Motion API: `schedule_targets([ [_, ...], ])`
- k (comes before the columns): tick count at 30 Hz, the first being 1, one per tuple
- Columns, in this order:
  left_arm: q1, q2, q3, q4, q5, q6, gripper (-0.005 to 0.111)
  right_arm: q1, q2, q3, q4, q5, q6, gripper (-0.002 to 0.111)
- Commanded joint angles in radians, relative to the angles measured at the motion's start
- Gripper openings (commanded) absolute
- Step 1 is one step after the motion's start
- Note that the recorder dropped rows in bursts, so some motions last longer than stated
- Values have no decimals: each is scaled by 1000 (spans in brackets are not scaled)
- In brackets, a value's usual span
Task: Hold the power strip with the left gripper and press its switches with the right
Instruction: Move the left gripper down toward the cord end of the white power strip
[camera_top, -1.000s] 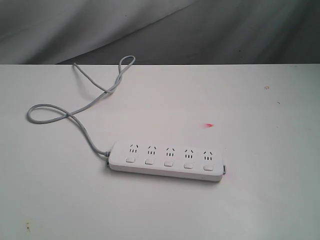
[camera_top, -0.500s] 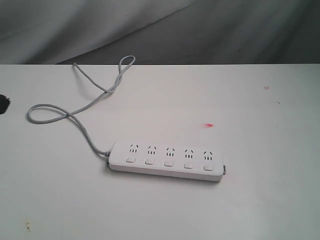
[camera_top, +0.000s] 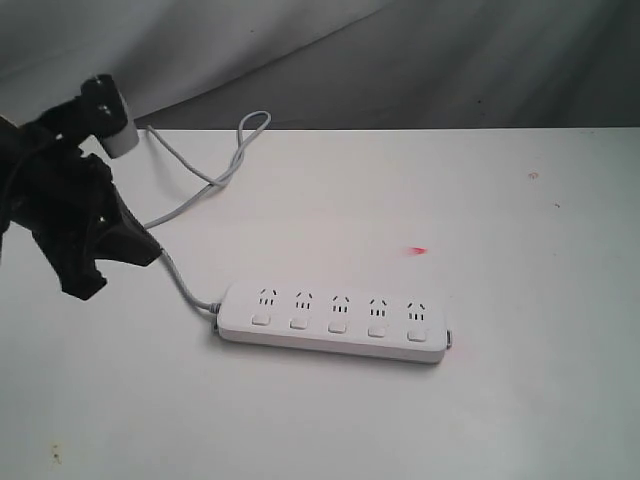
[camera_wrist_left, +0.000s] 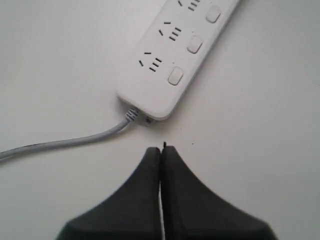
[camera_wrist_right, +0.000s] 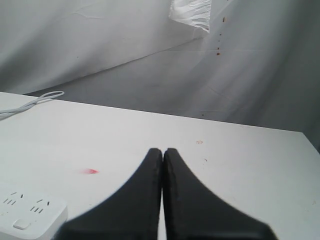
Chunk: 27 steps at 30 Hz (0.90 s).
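Power strip (camera_top: 333, 322): flat on table (camera_top: 520, 400), sockets up, long axis running left-right in exterior view.
Switches (camera_top: 338, 324): five in row along near edge, one below each socket group. Nothing touching them.
Cord (camera_wrist_left: 75, 141): exits left end, runs off toward far-left table edge.
Left gripper (camera_wrist_left: 161, 151): fingers pressed together, empty. Tips point at cord end of strip, close but apart.
Right gripper (camera_wrist_right: 162, 151): fingers together, empty, above table to the right of strip, clear of it.
Red mark (camera_top: 417, 251): on table beyond strip.
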Motion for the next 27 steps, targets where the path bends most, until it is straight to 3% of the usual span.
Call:
schedule_targets([
  [1, 0, 89, -8, -23, -66, 71, 0, -7, -5, 3, -8, 0, 4, 0],
  [8, 0, 119, -8, -120, -36, 403, 0, -7, -5, 3, -8, 0, 4, 0],
  [12, 0, 119, -8, -246, -45, 497, 0, -7, -5, 3, -8, 0, 4, 0],
  [18, 0, 128, -8, -269, -45, 516, 5, -7, -5, 3, -8, 0, 4, 0],
  [22, 0, 141, -8, -292, -43, 516, 26, -7, -5, 3, -8, 0, 4, 0],
  [27, 0, 159, -8, -313, -47, 516, 72, -7, -5, 3, -8, 0, 4, 0],
])
